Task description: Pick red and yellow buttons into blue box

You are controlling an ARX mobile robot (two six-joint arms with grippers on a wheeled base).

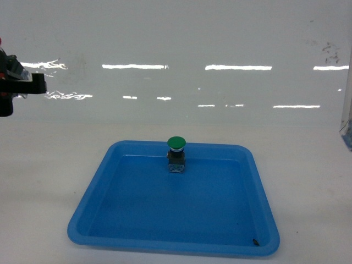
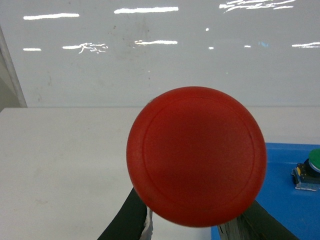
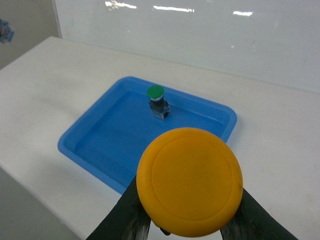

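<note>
The red button (image 2: 196, 156) fills the left wrist view cap-on, and my left gripper (image 2: 195, 222) is shut on its body, a dark finger (image 2: 125, 225) on each side. It hangs above the white table, left of the tray. In the head view, that gripper (image 1: 12, 82) sits at the far left edge. The yellow button (image 3: 190, 181) is held the same way in my right gripper (image 3: 189, 220), raised above the table by the tray's near right corner. The button bodies are hidden behind their caps. The blue box is the tray.
A shallow blue tray (image 1: 88, 206) lies mid-table, also seen as the tray (image 3: 90, 150) in the right wrist view. A green-capped button (image 1: 176, 154) stands upright near its far rim. A glossy white wall backs the table (image 1: 44, 165).
</note>
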